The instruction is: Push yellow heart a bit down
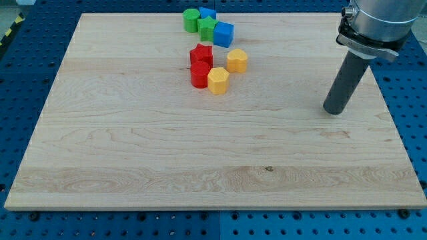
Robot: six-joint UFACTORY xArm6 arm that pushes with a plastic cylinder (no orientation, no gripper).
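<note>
A: Block colours? 2 yellow blocks (227,71), 2 red blocks (201,65), 2 green blocks (199,23), 2 blue blocks (223,33).

B: Bench (167,147) pale wood, streaked grain, 1 dark knot. Rod (343,83) dark grey. Surround (27,73) blue.

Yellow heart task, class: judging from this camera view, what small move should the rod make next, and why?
Probably slide my tip toward the view's top-left, above the yellow heart. It stands far to the view's right, touching no block, and a downward push must start above.

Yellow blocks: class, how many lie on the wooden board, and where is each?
2. One yellow block sits right of the red blocks; the other yellow block touches the lower red one's right side. None looks hidden.
</note>
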